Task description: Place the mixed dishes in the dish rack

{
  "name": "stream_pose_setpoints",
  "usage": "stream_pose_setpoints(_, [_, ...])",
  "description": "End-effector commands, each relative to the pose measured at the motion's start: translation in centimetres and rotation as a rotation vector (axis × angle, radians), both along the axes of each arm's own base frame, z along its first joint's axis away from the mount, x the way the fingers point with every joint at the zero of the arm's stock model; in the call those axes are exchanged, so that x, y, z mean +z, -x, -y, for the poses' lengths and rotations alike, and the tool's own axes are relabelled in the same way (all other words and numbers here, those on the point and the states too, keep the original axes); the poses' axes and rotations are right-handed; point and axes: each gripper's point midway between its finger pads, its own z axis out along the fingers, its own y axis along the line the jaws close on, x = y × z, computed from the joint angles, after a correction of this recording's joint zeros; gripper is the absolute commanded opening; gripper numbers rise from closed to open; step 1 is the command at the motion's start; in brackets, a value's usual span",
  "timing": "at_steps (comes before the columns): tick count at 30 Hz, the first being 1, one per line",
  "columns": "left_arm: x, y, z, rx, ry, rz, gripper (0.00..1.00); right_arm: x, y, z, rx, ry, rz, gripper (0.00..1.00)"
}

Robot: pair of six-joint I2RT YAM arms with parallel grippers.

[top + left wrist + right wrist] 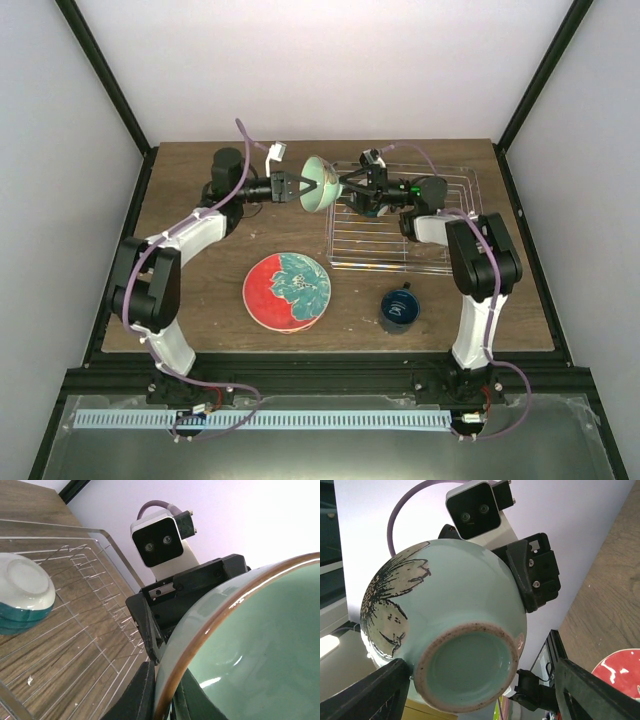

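Observation:
The pale green bowl (pixel 318 184) hangs on its side above the left end of the dish rack (pixel 440 228). My left gripper (pixel 302 187) is shut on its brown rim (pixel 172 690), one finger inside and one outside. My right gripper (pixel 343 185) faces it from the right and is open. Its fingers (pixel 370 695) straddle the bowl's foot ring (pixel 465 672), and the right finger stands apart from the bowl. A cream bowl with blue outside (pixel 22 592) lies upside down in the rack (pixel 90 630). The red-and-teal plate (pixel 287 291) and dark blue mug (pixel 398 308) sit on the table.
The plate lies left of the rack's front edge and shows at the corner of the right wrist view (pixel 620 672). The mug stands just in front of the rack. Black frame posts and white walls close in the wooden table (pixel 200 290).

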Motion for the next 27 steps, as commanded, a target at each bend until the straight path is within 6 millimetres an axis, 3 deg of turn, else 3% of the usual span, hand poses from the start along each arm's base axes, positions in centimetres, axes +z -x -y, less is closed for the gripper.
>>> stream_pose_setpoints(1, [2.0,0.2,0.5,-0.036,0.036,0.091,0.0,2.3,1.8,-0.4,0.022,-0.084,0.252,0.79])
stream_pose_setpoints(11, [1.2,-0.4,0.6,-0.02,0.043,0.089,0.0,3.0,1.4,-1.4,0.044,-0.122,0.24,0.79])
stream_pose_setpoints(19, [1.6,-1.2,0.8,-0.01,0.065,0.101,0.0,3.6,2.0,-1.3,0.05,-0.123,0.235,0.79])
stream_pose_setpoints(27, [2.7,-1.6,0.9,-0.013,0.076,0.125,0.0,3.0,2.2,-0.9,0.044,-0.11,0.219,0.78])
